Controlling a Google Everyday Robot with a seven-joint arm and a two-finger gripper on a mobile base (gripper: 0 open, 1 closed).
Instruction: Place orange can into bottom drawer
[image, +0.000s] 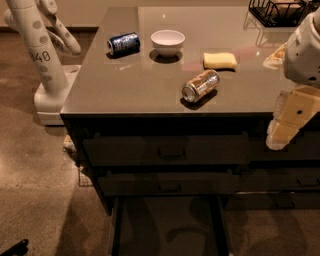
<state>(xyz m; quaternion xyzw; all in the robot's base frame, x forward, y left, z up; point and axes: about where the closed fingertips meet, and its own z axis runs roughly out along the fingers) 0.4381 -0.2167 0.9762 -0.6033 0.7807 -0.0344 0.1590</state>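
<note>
The orange can (201, 85) lies on its side on the grey counter (125, 85), near the front edge and right of the middle, with its silver top facing front-left. The bottom drawer (167, 225) is pulled out below the counter and shows a flat dark interior. My gripper (280, 134) hangs at the right edge of the view, in front of the counter's front edge. It is to the right of the can, higher than it, and apart from it. It holds nothing that I can see.
A dark blue can (123, 43) lies on its side at the back left, beside a white bowl (167, 41). A yellow sponge (220, 60) lies behind the orange can. A black wire basket (277, 11) stands at the back right. Another white robot (37, 55) stands left of the counter. Two shut upper drawers (171, 152) sit above the open one.
</note>
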